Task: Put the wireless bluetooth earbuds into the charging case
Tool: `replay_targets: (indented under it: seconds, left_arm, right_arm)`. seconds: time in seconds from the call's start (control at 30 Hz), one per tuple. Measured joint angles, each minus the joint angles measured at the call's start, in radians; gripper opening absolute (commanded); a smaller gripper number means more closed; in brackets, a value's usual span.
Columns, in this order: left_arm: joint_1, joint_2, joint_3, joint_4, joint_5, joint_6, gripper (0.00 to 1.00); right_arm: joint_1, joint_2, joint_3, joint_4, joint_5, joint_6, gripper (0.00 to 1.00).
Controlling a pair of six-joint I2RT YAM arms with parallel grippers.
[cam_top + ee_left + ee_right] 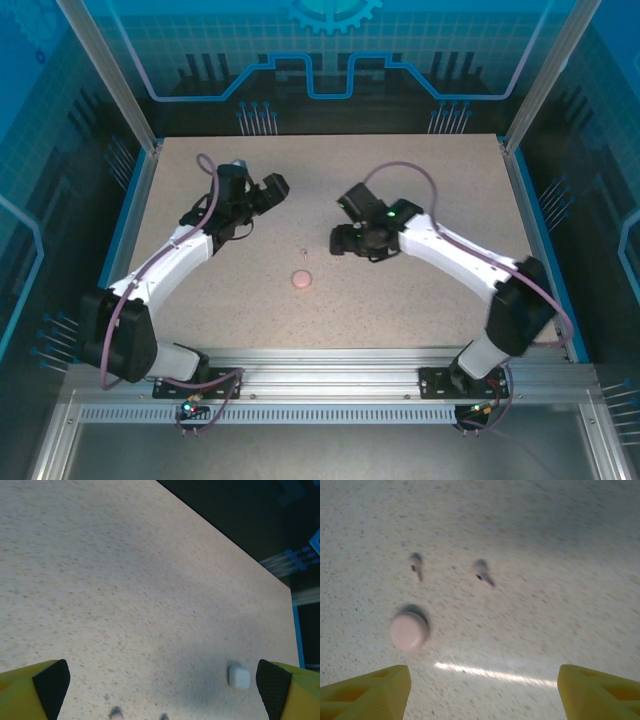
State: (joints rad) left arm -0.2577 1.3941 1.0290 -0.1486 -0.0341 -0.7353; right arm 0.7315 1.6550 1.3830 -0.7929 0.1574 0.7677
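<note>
The charging case (301,279) is a pale pinkish round puck lying mid-table; it also appears in the right wrist view (408,630). Two tiny earbuds (416,565) (482,572) lie apart on the table just beyond it, and one (305,251) is a speck seen from above. My right gripper (482,690) hovers open above them, holding nothing, right of the earbuds (345,240). My left gripper (272,187) (163,685) is open and empty, farther back left. A small white rounded block (239,676) lies near its right pad; I cannot tell whether it is the same case.
The speckled beige table (420,300) is ringed by blue side rails (535,230) and the metal frame posts. Two small dark blobs (116,712) sit at the bottom edge of the left wrist view. The table's far edge (225,530) drops into darkness.
</note>
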Motion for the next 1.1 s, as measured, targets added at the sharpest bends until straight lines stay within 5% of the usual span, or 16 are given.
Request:
replay_targets:
  seconds: [0.47,1.1]
  left_arm:
    - [0.237,-0.065,-0.011,-0.011,0.115,-0.006,0.99]
    - [0.269,-0.108,-0.031,-0.056,0.141,0.011,0.99]
  right_arm:
    - [0.048,0.468,0.291,0.02,-0.103,-0.122,0.76]
    - [0.158,0.504,0.257,0.079,-0.174,-0.09,0.75]
